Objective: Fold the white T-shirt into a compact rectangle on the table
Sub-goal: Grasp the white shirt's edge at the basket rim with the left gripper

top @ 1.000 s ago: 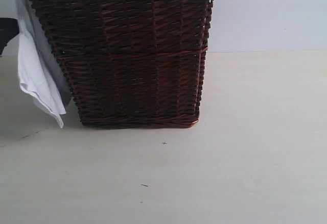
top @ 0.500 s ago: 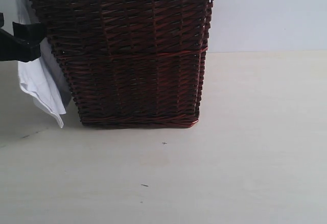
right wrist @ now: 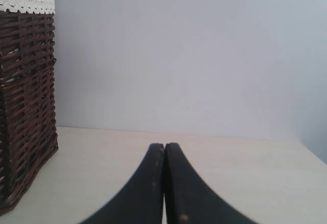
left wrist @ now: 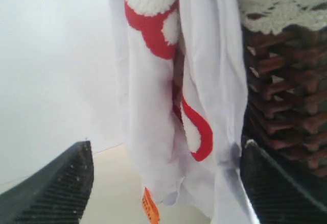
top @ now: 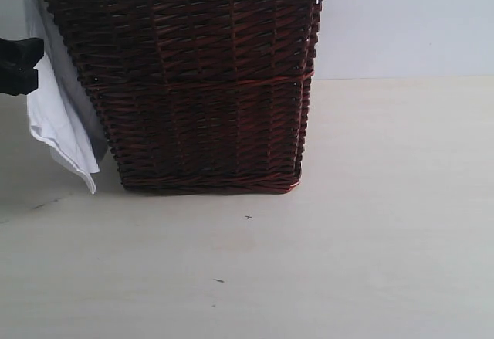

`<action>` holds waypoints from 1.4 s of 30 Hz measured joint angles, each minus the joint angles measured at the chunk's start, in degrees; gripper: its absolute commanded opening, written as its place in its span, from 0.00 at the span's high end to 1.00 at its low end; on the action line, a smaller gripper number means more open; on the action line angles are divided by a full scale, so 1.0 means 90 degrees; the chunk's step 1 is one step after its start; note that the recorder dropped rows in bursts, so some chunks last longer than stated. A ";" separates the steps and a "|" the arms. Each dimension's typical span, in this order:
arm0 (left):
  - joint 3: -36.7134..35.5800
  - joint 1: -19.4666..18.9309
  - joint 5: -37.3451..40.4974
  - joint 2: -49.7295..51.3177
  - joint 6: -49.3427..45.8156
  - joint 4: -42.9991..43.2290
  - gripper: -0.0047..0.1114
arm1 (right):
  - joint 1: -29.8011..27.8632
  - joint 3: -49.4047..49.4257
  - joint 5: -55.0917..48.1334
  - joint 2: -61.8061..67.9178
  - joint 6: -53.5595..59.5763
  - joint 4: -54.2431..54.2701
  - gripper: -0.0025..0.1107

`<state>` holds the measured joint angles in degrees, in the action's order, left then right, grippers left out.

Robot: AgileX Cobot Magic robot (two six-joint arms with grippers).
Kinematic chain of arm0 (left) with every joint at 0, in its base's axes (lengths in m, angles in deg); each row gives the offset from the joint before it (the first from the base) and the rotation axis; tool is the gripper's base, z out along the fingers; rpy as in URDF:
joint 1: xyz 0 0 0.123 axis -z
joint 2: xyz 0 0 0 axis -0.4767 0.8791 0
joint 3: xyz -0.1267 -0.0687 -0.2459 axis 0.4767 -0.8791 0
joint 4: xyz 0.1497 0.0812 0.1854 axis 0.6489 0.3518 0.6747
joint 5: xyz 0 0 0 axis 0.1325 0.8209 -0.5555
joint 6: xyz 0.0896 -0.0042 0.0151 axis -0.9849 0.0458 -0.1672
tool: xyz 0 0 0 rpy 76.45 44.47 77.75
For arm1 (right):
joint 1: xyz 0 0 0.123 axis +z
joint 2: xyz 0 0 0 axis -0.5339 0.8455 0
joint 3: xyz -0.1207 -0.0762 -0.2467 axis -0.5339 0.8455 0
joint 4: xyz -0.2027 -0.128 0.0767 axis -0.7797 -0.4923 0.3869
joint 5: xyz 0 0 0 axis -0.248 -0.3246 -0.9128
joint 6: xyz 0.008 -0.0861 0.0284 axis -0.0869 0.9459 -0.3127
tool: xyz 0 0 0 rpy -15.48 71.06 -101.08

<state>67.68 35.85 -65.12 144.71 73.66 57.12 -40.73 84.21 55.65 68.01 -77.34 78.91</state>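
A plain pale wall (top: 401, 22) backs the cream matte bench (top: 370, 238). The white T-shirt (top: 58, 130) hangs at the basket's (top: 193, 92) 9 o'clock. The left hand (left wrist: 166, 157) gapes around it, and the right hand (right wrist: 164, 147) is pressed together.

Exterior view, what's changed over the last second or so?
The left gripper came in from the left edge toward the white T-shirt hanging down the side of the wicker basket, then drew back slightly leftward. It is open and has taken hold of nothing. The shirt, basket and table look unchanged.
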 measured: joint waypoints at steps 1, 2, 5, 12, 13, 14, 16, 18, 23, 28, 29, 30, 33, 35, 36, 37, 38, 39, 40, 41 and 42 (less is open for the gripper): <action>0.0000 0.0000 -0.0017 0.0012 0.0069 0.0000 0.31 | 0.0000 0.0000 0.0000 0.0000 0.0000 0.0000 0.98; 0.0000 0.0000 -0.0046 0.0025 0.0144 0.0000 0.31 | 0.0000 0.0000 0.0000 0.0000 0.0000 0.0000 0.98; 0.0000 0.0026 -0.0105 0.0127 0.0441 0.0054 0.31 | 0.0000 0.0000 0.0000 0.0000 0.0000 0.0000 0.98; 0.0000 0.0028 -0.0361 0.0408 0.1074 0.0327 0.31 | 0.0000 0.0000 0.0000 0.0000 0.0000 0.0000 0.98; 0.0000 0.0028 -0.0418 0.0437 0.1222 0.0473 0.31 | 0.0000 0.0000 0.0012 0.0000 0.0000 0.0000 0.98; 0.0000 0.0028 -0.0505 0.0476 0.1344 0.0637 0.31 | 0.0000 0.0000 0.0012 0.0000 0.0000 0.0000 0.98; 0.0000 0.0028 -0.0754 0.0587 0.1695 0.1134 0.31 | 0.0000 0.0000 0.0012 0.0000 0.0000 0.0000 0.98; 0.0006 0.0028 -0.1009 0.0693 0.1905 0.1489 0.31 | 0.0000 0.0000 0.0012 0.0000 0.0000 0.0000 0.98; 0.0015 0.0028 -0.1197 0.1002 0.1852 0.1599 0.31 | 0.0000 0.0000 0.0012 0.0000 0.0000 0.0000 0.98; 0.0015 0.0028 -0.1236 0.1165 0.1656 0.1327 0.46 | 0.0000 0.0000 0.0024 0.0000 0.0000 0.0000 0.98; 0.0015 0.0028 -0.1262 0.1168 0.1625 0.1299 0.55 | 0.0000 0.0000 0.0024 0.0000 0.0000 0.0000 0.98; 0.0015 0.0028 -0.1276 0.1180 0.1564 0.1286 0.63 | 0.0000 0.0000 0.0024 0.0000 0.0000 0.0000 0.98; 0.0015 0.0028 -0.1317 0.1180 0.1372 0.1274 0.97 | 0.0000 0.0000 0.0024 0.0000 0.0000 0.0000 0.98; 0.0015 0.0028 -0.1317 0.1180 0.1218 0.1261 0.95 | 0.0000 0.0000 0.0024 0.0000 0.0000 0.0000 0.98; 0.0015 0.0028 -0.1333 0.1180 0.1098 0.1261 0.95 | 0.0000 0.0000 0.0024 0.0000 0.0000 0.0000 0.98; 0.0015 0.0028 -0.1350 0.1180 0.0978 0.1261 0.96 | 0.0000 0.0000 0.0024 0.0000 0.0000 0.0000 0.98; 0.0015 0.0028 -0.1406 0.1180 0.0815 0.1261 0.96 | 0.0000 0.0000 0.0024 0.0000 0.0000 0.0000 0.98; 0.0015 0.0028 -0.1474 0.1180 0.0643 0.1261 0.96 | 0.0000 0.0000 0.0024 0.0000 0.0000 0.0000 0.98; 0.0015 0.0028 -0.1554 0.1146 0.0462 0.1261 0.96 | 0.0000 0.0000 0.0024 0.0000 0.0000 0.0000 0.98; 0.0015 0.0028 -0.1626 0.1105 0.0337 0.1244 0.96 | 0.0000 0.0000 0.0024 0.0000 0.0000 0.0000 0.98; 0.0042 0.0028 -0.1675 0.1026 0.0197 0.1244 0.96 | 0.0000 0.0000 0.0024 0.0000 0.0000 0.0000 0.98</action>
<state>68.06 36.10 -80.19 153.95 75.43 68.31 -40.73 84.21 55.87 68.01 -77.34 78.91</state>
